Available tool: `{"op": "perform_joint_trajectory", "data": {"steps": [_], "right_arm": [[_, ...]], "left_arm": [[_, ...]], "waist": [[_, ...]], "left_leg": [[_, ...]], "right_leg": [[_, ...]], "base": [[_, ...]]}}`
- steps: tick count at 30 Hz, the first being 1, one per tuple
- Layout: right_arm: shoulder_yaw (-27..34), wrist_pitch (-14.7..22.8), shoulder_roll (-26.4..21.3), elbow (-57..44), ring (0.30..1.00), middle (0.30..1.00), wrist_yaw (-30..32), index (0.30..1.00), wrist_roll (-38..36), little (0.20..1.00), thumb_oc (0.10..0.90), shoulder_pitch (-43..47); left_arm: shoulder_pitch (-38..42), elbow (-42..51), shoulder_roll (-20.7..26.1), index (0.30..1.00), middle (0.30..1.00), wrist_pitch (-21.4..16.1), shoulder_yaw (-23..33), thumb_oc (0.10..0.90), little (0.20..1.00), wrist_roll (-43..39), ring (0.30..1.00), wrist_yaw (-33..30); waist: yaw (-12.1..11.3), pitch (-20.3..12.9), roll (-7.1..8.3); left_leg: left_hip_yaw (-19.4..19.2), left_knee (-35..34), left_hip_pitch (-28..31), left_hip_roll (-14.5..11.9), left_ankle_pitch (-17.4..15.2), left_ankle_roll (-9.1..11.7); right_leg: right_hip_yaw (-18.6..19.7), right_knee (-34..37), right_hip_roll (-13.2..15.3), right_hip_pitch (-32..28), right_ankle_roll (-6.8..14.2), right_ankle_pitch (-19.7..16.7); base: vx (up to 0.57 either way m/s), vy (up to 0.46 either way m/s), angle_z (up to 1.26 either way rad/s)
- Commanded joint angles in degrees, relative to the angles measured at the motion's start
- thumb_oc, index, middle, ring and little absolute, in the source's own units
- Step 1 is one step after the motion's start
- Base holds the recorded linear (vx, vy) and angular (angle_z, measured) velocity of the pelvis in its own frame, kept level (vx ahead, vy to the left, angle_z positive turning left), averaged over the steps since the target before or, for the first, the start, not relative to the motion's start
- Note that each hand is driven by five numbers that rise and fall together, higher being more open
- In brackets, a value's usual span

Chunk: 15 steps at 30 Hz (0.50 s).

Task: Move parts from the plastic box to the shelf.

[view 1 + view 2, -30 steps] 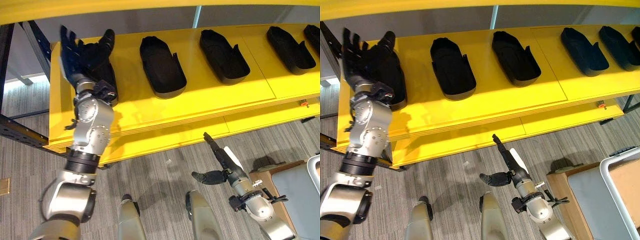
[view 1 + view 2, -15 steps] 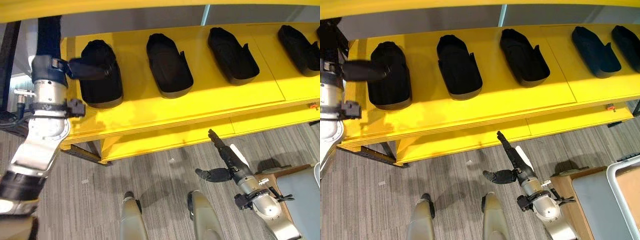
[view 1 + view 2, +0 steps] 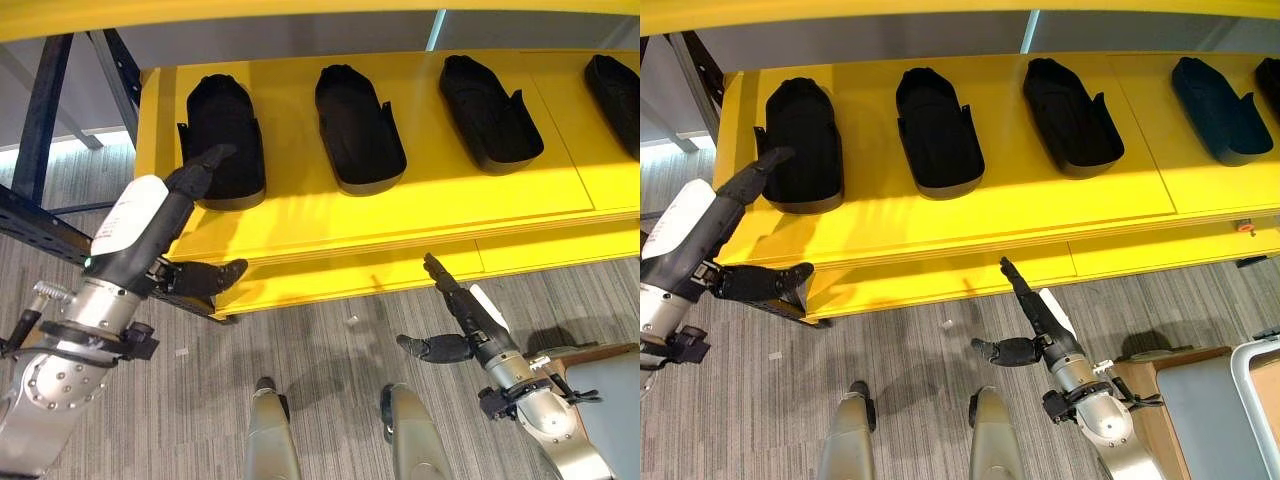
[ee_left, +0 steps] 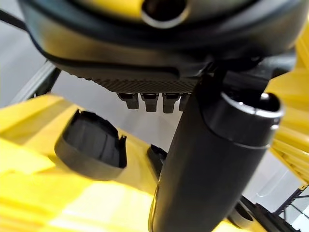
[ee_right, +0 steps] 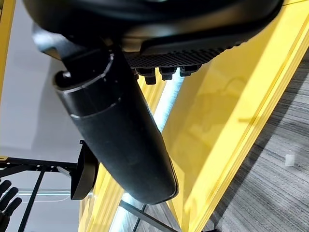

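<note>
Standing between placements: both hands hold nothing, so the step in hand looks like the gap after one part is set down and before the next is fetched.
Shelf (image 3: 420, 215): yellow, carrying a row of black parts.
Plastic box (image 3: 1258, 375): only a pale corner shows at the robot's right, beside a grey lid.
Leftmost part (image 3: 224, 140): lies on the shelf just beyond the left hand's fingertips, apart from them.
Left hand (image 3: 150, 225): fingers straight, thumb spread, empty.
Right hand (image 3: 1038, 320): well above the floor, fingers straight, empty.
Next move: turn right to the box and grasp another part.
Writing: none readable.
</note>
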<state>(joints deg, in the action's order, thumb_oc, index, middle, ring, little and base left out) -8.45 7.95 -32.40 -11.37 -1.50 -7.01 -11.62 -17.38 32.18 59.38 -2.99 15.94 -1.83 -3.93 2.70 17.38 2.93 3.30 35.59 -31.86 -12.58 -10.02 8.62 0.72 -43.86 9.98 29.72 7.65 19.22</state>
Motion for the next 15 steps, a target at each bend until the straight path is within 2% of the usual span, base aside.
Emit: {"op": "perform_joint_trajectory", "data": {"steps": [1,5,8,9,10,11,14,15], "right_arm": [[1.77,5.68,-1.83,-6.13,1.0,1.0,0.26,1.0,-2.76,1.0,0.9,2.25],[1.33,5.74,-1.73,-5.61,1.0,1.0,0.61,1.0,-2.36,1.0,0.9,2.43],[1.13,5.99,-1.52,-5.14,1.0,1.0,0.86,1.0,-2.9,1.0,0.9,2.53],[1.21,5.99,-1.54,-5.15,1.0,1.0,0.85,1.0,-2.92,1.0,0.9,2.52],[0.95,6.11,-1.46,-5.23,1.0,1.0,0.74,1.0,-3.57,1.0,0.9,2.53],[0.01,6.89,-1.53,-4.32,1.0,1.0,0.41,1.0,-5.71,1.0,0.9,2.13],[0.01,7.46,-2.31,-3.9,1.0,1.0,0.62,1.0,-5.31,1.0,0.9,1.64],[0.21,7.79,-2.5,-3.86,1.0,1.0,0.87,1.0,-5.08,1.0,0.9,1.38]], "left_arm": [[1.3,3.87,-0.29,1.0,1.0,-5.31,4.1,0.9,1.0,-1.9,1.0,-1.32],[1.06,3.65,-3.04,1.0,1.0,-5.46,0.98,0.9,1.0,-3.29,1.0,-0.88],[0.51,1.72,-7.48,1.0,1.0,-6.67,-5.95,0.9,1.0,-12.98,1.0,1.52],[0.64,1.64,-7.48,1.0,1.0,-6.71,-6.03,0.9,1.0,-13.02,1.0,1.55],[0.71,-0.07,-9.05,1.0,1.0,-6.93,-7.97,0.9,1.0,-17.08,1.0,2.05],[1.68,-5.86,-14.02,1.0,1.0,-7.44,-15.21,0.9,1.0,-25.81,1.0,3.15],[2.3,-9.12,-16.46,1.0,1.0,-7.23,-18.52,0.9,1.0,-26.81,1.0,4.12],[2.02,-11.07,-18.55,1.0,1.0,-7.6,-19.54,0.9,1.0,-30.44,1.0,4.51]], "waist": [[0.94,-4.3,-0.42],[0.85,-4.25,-0.42],[0.84,-4.34,-0.57],[0.81,-4.43,-0.62],[0.89,-4.54,-0.66],[1.11,-4.81,-0.81],[1.13,-5.0,-1.21],[1.08,-5.05,-1.37]], "left_leg": [[-1.56,2.28,1.21,-0.28,-1.09,-4.14],[-1.49,1.24,2.08,-0.19,-0.65,-4.09],[-1.54,-1.1,3.8,-0.27,0.41,-3.95],[-1.54,-1.46,3.74,-0.27,0.81,-3.97],[-1.49,-2.46,4.51,-0.36,1.3,-3.88],[-1.13,-6.08,7.33,-0.59,2.98,-3.41],[-0.55,-9.89,9.56,-1.05,4.89,-3.13],[-0.35,-11.89,10.96,-1.48,6.03,-2.87]], "right_leg": [[0.0,5.19,-0.02,-2.98,-2.19,-5.4],[-0.17,5.77,0.07,-3.76,-2.13,-5.69],[-0.38,6.93,-0.2,-5.13,-2.02,-6.23],[-0.41,7.24,-0.23,-5.06,-2.05,-6.59],[-0.57,7.88,-0.32,-5.69,-2.07,-6.79],[-1.17,9.91,-0.84,-8.4,-2.1,-7.01],[-1.93,11.71,-1.45,-10.25,-2.22,-7.42],[-2.42,12.51,-1.7,-11.3,-2.31,-7.29]], "base": [[0.0,0.0,0.0],[0.0,0.0,0.0],[0.0,-0.01,0.01],[0.0,-0.033,0.01],[0.03,-0.102,0.03],[0.03,-0.103,0.07],[0.04,-0.098,0.11],[0.03,-0.122,0.11]]}}
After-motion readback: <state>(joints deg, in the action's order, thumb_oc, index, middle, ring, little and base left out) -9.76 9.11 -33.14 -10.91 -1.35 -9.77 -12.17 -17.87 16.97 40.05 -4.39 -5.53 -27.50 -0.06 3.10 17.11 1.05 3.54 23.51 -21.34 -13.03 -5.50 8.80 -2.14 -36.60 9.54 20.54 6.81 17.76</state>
